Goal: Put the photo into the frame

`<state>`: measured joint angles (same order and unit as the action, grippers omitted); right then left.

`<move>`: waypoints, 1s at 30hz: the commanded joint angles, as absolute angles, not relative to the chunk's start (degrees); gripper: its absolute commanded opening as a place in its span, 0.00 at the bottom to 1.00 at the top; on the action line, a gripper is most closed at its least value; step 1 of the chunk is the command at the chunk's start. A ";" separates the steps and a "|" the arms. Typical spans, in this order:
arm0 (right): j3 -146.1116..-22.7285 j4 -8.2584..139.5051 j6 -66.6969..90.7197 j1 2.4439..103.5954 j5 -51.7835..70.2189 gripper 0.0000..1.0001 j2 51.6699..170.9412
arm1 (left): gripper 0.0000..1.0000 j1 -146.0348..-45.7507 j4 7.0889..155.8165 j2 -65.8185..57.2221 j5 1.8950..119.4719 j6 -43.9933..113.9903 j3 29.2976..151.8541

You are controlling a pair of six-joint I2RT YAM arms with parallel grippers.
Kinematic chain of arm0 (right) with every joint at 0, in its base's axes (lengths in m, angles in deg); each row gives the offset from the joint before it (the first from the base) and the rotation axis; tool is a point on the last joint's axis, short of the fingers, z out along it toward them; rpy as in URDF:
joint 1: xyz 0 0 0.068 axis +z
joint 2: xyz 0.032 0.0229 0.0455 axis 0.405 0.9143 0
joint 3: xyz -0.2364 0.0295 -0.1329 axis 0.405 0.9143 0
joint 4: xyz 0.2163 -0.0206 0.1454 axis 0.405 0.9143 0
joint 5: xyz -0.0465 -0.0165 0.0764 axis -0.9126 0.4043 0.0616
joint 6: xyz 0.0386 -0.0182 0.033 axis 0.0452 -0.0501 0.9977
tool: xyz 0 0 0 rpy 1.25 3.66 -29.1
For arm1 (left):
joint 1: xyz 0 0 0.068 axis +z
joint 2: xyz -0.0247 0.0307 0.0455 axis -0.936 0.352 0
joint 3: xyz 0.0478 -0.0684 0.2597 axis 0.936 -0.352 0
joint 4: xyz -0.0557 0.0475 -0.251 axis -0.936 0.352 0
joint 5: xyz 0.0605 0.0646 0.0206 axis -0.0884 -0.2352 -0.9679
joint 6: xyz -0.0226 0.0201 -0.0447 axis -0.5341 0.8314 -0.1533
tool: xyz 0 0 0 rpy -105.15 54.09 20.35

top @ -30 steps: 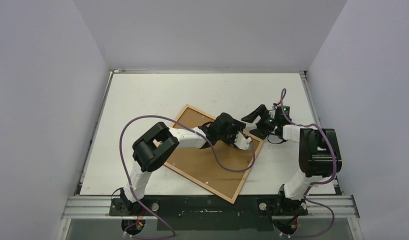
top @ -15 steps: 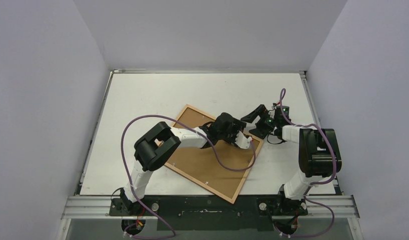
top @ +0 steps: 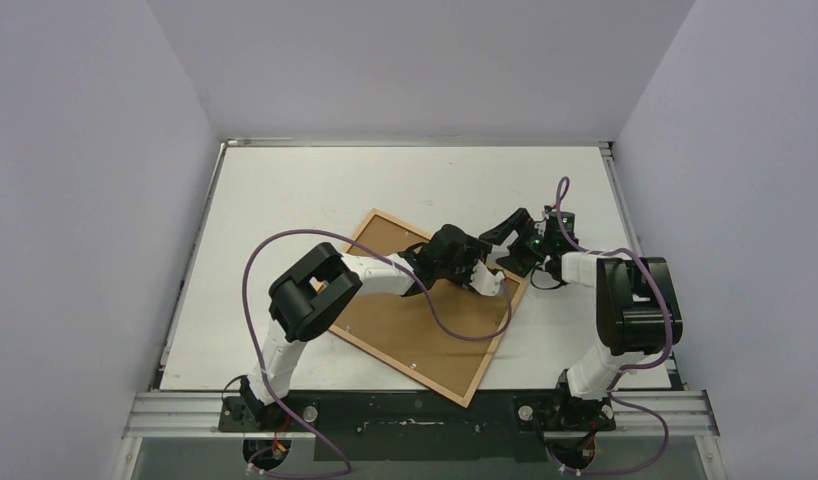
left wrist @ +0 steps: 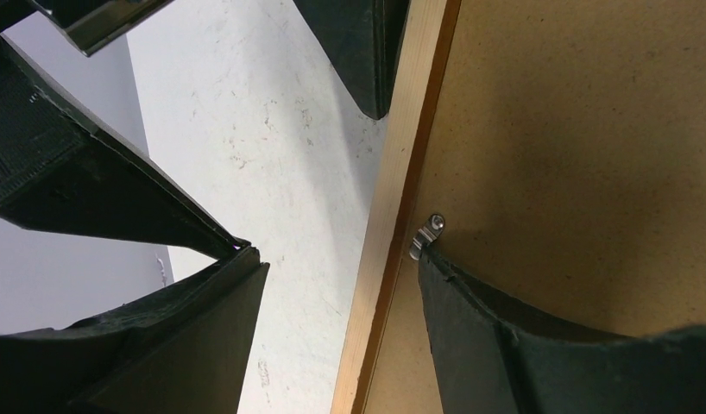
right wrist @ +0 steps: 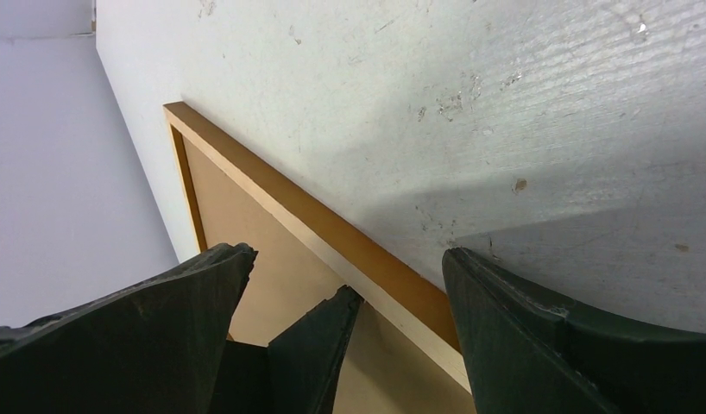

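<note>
The frame (top: 497,345) lies back-up and skewed on the white worktop (top: 285,190), one corner pointing away from the arms. The plain brown backing sheet (top: 425,340) fills its opening. That suits the job: the back has to be reachable before a print can go in. The photo shows in none of the views, and I cannot tell whether it lies under the backing or somewhere else.

In the left wrist view a small metal clip (left wrist: 427,235) sits where the backing meets the moulding (left wrist: 393,198), lying on the board just beside the wood. It is probably one of the tabs that pin the sheet down.

The left pincer (top: 485,282) hangs low over the frame's right-hand side with its jaws moderately apart, holding nothing. One finger (left wrist: 539,345) has its tip right at the clip, and the other (left wrist: 160,345) is over bare worktop outside the moulding. My guess is that it is placed to push the tab.

The right pincer (top: 507,248) faces it from just beyond the same rim, spread wide and empty. One finger is over the backing and the other over the worktop, likely ready to steady the frame.
</note>
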<state>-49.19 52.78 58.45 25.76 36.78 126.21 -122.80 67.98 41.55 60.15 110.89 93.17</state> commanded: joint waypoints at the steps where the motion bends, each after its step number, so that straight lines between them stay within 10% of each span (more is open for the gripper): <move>1: -46.39 60.53 56.81 29.17 36.28 0.90 128.29 | 0.65 -122.40 62.86 43.41 60.37 112.28 93.11; 30: -49.47 69.93 50.79 23.23 29.57 0.90 122.16 | 0.66 -122.74 59.78 42.99 61.24 110.80 91.49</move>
